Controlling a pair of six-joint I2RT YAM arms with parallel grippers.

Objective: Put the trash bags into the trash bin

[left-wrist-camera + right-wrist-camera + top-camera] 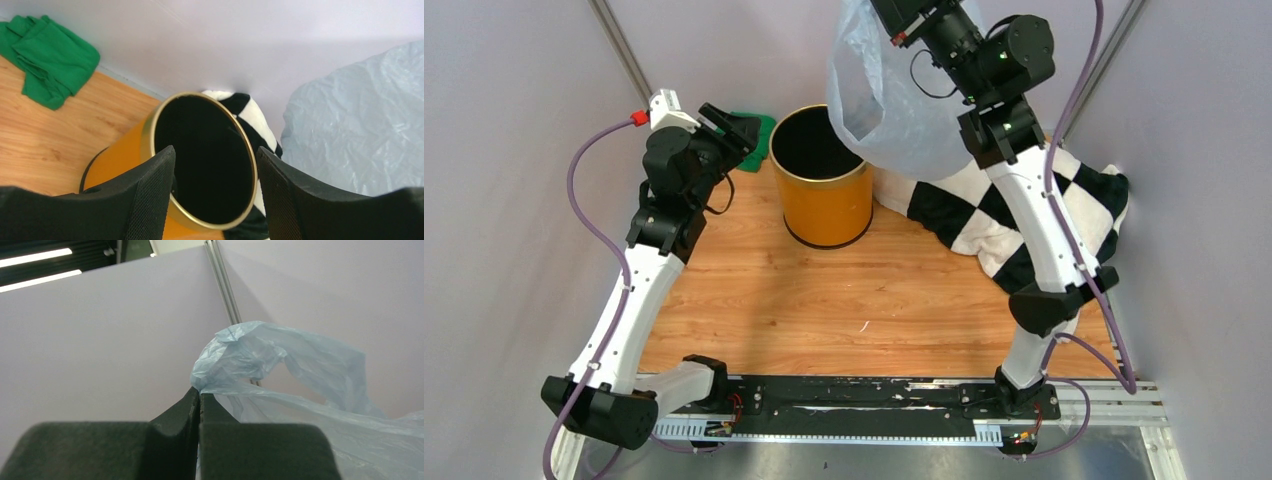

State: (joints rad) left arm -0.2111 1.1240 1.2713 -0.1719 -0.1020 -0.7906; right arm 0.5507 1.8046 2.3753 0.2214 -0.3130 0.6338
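While the right end effector pinched a gathered fold of the pale blue trash bag, its two fingers pressed flat together on the plastic, the bag hung in the air over the back of the tabletop. Seen from overhead, the bag's puffed lower end overlapped the right side of the orange trash bin. Whether the plastic touched the gold rim could not be told. From the left wrist camera, the bag appeared off to the bin's right, outside the opening.

The bin stood upright on the wood with its black inside facing up. The left end effector was spread wide and held nothing. It was poised just beside the bin on its left, and in its own camera the dark fingers framed the near part of the rim.

A crumpled green cloth lay in the back left corner, behind the left arm. A black-and-white checkered blanket lay heaped to the right of the bin, beneath the raised right arm and close to the bin's base.
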